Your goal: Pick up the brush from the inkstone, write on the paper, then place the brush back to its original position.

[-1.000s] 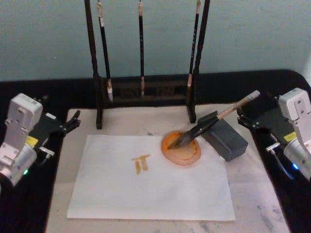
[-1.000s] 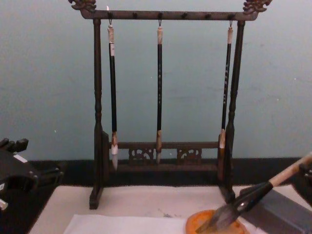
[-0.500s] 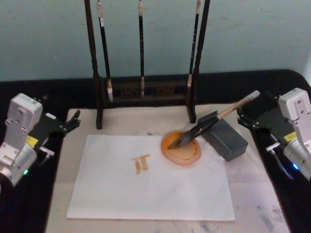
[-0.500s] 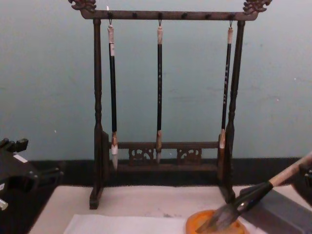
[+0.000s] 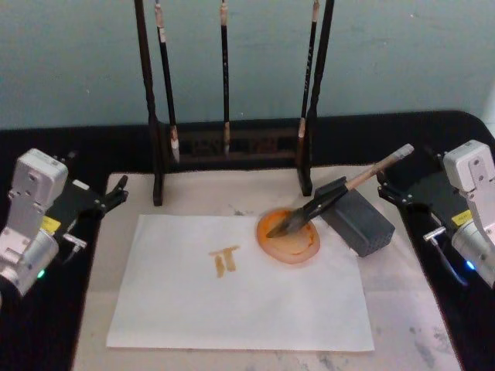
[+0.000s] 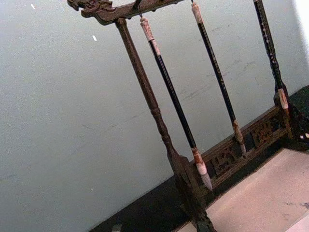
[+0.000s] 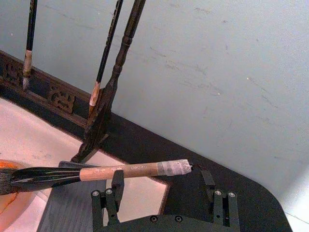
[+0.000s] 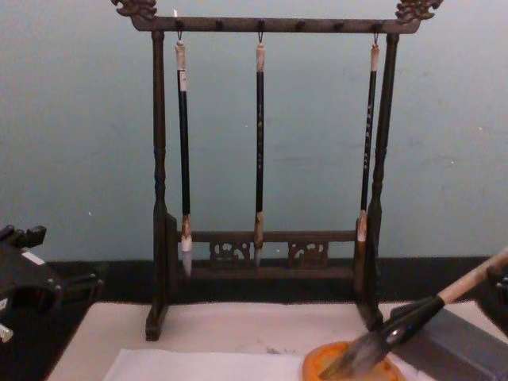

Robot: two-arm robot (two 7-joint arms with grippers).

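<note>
The right gripper (image 7: 161, 175) sits at the right, fingers (image 7: 116, 186) spread and empty, with the brush (image 7: 120, 170) handle's end just beyond them. The brush leans on the inkstone (image 5: 357, 220), its tuft in an orange dish (image 5: 290, 246) at the paper (image 5: 232, 301) edge. The paper bears tan strokes (image 5: 225, 259). The handle lettering is unreadable. The left gripper (image 5: 116, 193) sits parked at the left.

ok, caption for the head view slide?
Brush leaning on grey block, bristles in orange dish on the marked paper; left gripper and right gripper idle at either side.

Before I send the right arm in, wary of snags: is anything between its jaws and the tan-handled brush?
Nothing visible does: the right gripper, jaws open, faces the free end of the thick tan-handled brush.
</note>
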